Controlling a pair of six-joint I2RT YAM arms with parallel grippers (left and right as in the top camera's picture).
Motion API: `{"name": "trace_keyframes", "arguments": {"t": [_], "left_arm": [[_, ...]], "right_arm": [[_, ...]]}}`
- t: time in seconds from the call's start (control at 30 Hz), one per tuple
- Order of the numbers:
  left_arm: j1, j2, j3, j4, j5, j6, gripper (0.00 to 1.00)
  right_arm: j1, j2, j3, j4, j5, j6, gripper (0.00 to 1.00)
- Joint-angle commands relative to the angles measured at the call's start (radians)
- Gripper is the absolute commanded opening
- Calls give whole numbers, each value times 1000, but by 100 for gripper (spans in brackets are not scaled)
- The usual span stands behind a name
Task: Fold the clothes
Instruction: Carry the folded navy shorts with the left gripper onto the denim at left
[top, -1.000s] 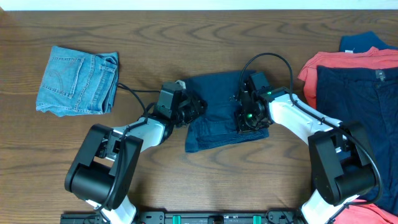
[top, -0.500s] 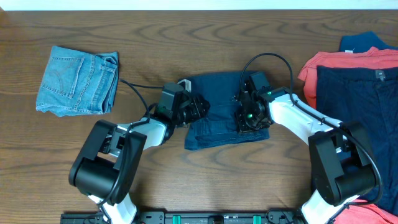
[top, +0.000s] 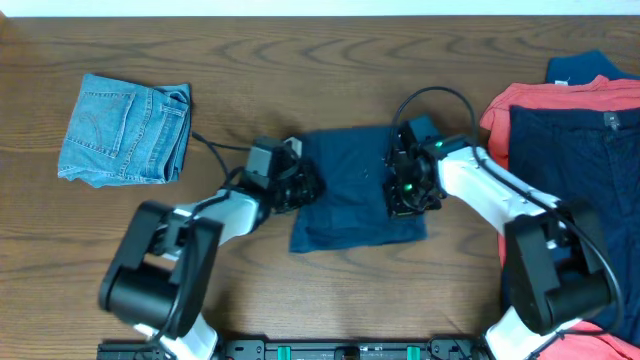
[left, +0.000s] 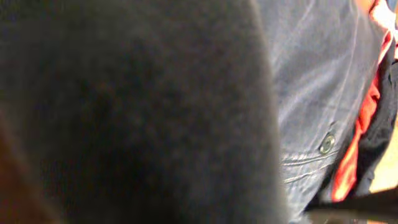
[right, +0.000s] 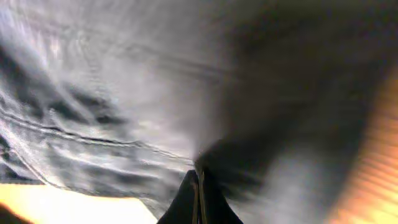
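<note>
Right gripper (top: 408, 192) is pinched shut on the navy garment (top: 350, 210); left gripper (top: 303, 186) can't be judged. Jeans (top: 125, 130) are folded far left, right-hand pile (top: 565, 140) isn't touched yet.

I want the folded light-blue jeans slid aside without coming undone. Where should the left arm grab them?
Probably the right edge of the jeans, approached from the right. The stacked layers seem to bunch there, on the side facing the left gripper, so one pinch of the fingers should catch them all.
</note>
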Motion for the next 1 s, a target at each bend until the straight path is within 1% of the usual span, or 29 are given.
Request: {"name": "trace_keyframes", "arguments": {"t": [0.0, 0.13, 0.23, 0.33, 0.43, 0.53, 0.6, 0.73, 0.83, 0.87, 0.97], "left_arm": [[79, -119, -16, -38, 103, 35, 6], [193, -280, 10, -36, 197, -6, 6], [299, -378, 55, -22, 216, -50, 6], [403, -409, 116, 5, 216, -52, 6], [510, -396, 189, 25, 208, -51, 6], [616, -351, 260, 97, 195, -53, 6], [666, -312, 301, 114, 180, -56, 6], [738, -225, 355, 115, 106, -56, 6], [777, -162, 365, 129, 7, -60, 6], [793, -142, 365, 129, -24, -79, 7], [824, -110, 365, 128, -45, -98, 6]], "right_arm": [[-52, -103, 93, -27, 19, -24, 1], [-77, -188, 161, -45, 19, -23, 1], [-82, -243, 195, -34, 19, -23, 1], [-82, -275, 210, -24, 19, -11, 1], [-82, -293, 210, -13, 13, 12, 1], [-80, -294, 210, -14, 12, 12, 1], [-80, -294, 210, -15, 12, 12, 1], [-80, -294, 210, -18, 12, 12, 1], [-80, -294, 210, -21, 11, 12, 1], [-80, -294, 210, -27, 11, 12, 1], [-80, -294, 210, -41, 12, 12, 1]]}}
